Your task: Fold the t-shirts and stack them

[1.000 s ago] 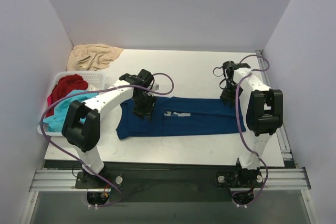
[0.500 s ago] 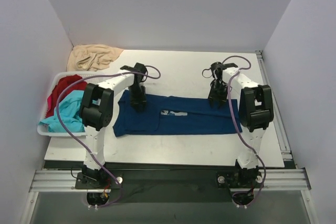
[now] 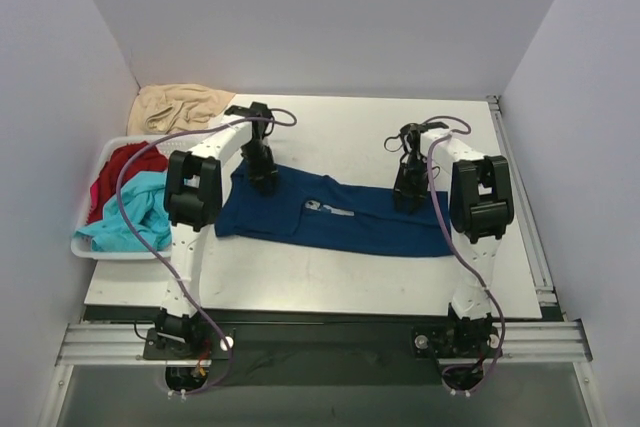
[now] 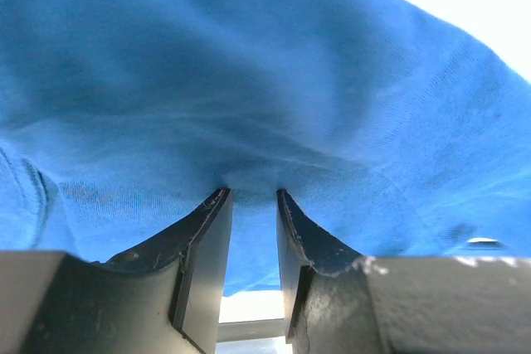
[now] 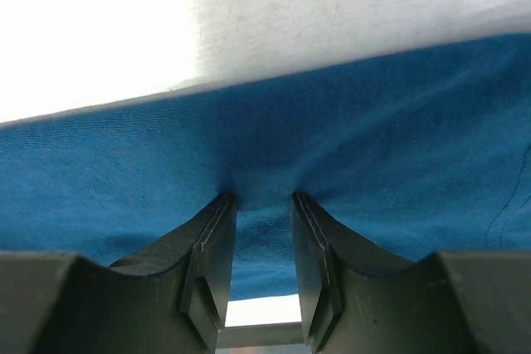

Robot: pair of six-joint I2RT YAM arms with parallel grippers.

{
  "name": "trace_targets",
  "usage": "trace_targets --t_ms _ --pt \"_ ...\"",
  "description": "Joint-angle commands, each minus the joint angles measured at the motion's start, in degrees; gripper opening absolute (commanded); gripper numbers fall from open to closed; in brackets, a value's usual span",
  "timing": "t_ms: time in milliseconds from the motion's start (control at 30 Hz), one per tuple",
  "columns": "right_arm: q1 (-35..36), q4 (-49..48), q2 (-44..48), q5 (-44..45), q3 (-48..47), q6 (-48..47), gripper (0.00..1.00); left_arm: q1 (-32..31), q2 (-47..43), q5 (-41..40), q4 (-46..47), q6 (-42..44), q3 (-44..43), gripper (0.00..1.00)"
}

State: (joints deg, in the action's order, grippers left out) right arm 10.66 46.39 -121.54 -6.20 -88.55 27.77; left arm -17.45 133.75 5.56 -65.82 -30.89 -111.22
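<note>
Before me the navy t-shirt (image 3: 385,229) lies as a long folded band, pale print (image 3: 335,209) up. A red t-shirt (image 3: 125,162) and a turquoise t-shirt (image 3: 125,219) lie heaped at my left.

Nothing is legible, even on the navy t-shirt (image 3: 380,229).

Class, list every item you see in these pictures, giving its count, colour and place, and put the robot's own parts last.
navy t-shirt: one, dark blue with a pale print, spread across the middle of the table
red t-shirt: one, red, far end of the basket
turquoise t-shirt: one, turquoise, near end of the basket
basket: one, white, left edge of the table
beige cloth: one, tan, crumpled in the far left corner
table: one, white
left arm, right arm: two, white and black, reaching over the table
left tool, right tool: two, black, each part open on the navy t-shirt
</note>
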Motion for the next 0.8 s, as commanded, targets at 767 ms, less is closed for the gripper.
trace_targets --t_ms 767 --pt "13.41 6.34 1.56 -5.84 5.67 3.17 0.33 5.15 27.08 24.31 37.68 -23.76 -28.7 0.38"
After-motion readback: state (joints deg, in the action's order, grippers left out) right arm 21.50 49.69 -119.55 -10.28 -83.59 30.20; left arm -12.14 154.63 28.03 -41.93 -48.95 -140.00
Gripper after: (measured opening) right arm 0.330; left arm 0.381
